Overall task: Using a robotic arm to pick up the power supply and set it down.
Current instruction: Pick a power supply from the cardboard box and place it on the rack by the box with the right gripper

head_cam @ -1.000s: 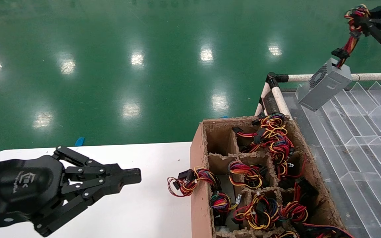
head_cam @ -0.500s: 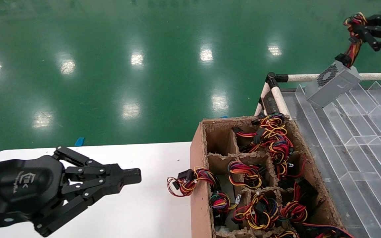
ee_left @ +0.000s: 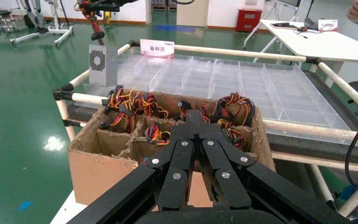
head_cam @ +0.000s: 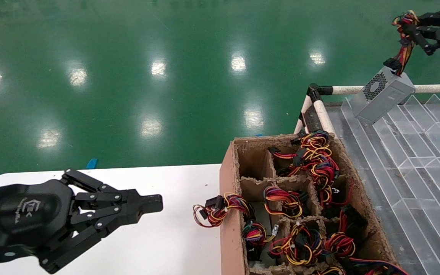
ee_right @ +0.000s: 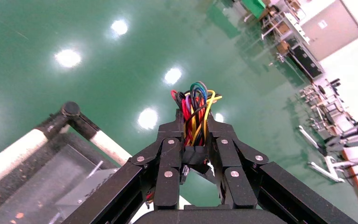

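Observation:
The power supply (head_cam: 382, 95), a silver-grey box with a honeycomb grille, hangs tilted in the air over the far corner of the clear tray. It dangles from its red-yellow-black wire bundle (head_cam: 402, 53). My right gripper (head_cam: 409, 25) is shut on that bundle at the top right. In the right wrist view the wires (ee_right: 194, 105) stand pinched in the right gripper (ee_right: 193, 123). The left wrist view shows the power supply (ee_left: 103, 64) far off, above the rail. My left gripper (head_cam: 155, 202) is shut and holds nothing, over the white table (head_cam: 166, 236); in its own view the left gripper (ee_left: 195, 116) points at the cardboard box.
A cardboard box (head_cam: 229, 214) with dividers holds several coloured wire bundles, and one bundle (head_cam: 214, 214) hangs over its left wall. Right of it lies a clear compartment tray (head_cam: 426, 152) framed by white pipe rails (head_cam: 357, 90). Green floor lies beyond.
The right gripper has moved a little down with the wires. The hanging power supply swung right. The left arm has not moved.

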{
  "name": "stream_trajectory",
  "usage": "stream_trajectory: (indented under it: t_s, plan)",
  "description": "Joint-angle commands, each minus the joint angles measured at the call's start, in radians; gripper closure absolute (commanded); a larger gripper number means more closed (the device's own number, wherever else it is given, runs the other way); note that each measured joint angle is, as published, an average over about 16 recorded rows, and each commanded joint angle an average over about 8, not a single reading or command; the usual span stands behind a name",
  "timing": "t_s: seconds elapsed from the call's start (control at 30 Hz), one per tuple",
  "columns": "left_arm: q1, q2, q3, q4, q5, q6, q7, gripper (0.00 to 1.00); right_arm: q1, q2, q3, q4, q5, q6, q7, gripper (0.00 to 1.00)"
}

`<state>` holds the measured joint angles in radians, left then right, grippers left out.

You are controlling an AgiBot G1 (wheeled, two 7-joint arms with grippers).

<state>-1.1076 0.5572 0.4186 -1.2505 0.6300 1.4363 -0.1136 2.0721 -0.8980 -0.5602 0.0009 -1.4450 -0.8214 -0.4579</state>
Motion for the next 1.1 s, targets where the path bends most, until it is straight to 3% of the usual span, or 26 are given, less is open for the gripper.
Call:
stream_trajectory:
  t_s: [0.03,0.83,1.1]
  plan:
    - [0.0,0.0,0.0,0.0,0.0,0.0,0.0,1.0,0.0,0.001,-0.001,0.0,-0.001,0.011,-0.002,1.0]
    - [0.0,0.0,0.0,0.0,0.0,0.0,0.0,1.0,-0.02,-0.027,0.014,0.007,0.02,0.013,-0.024,1.0]
    - [0.0,0.0,0.0,0.0,0.0,0.0,0.0,1.0,-0.014,-0.016,0.006,0.007,0.009,0.046,-0.043,1.0]
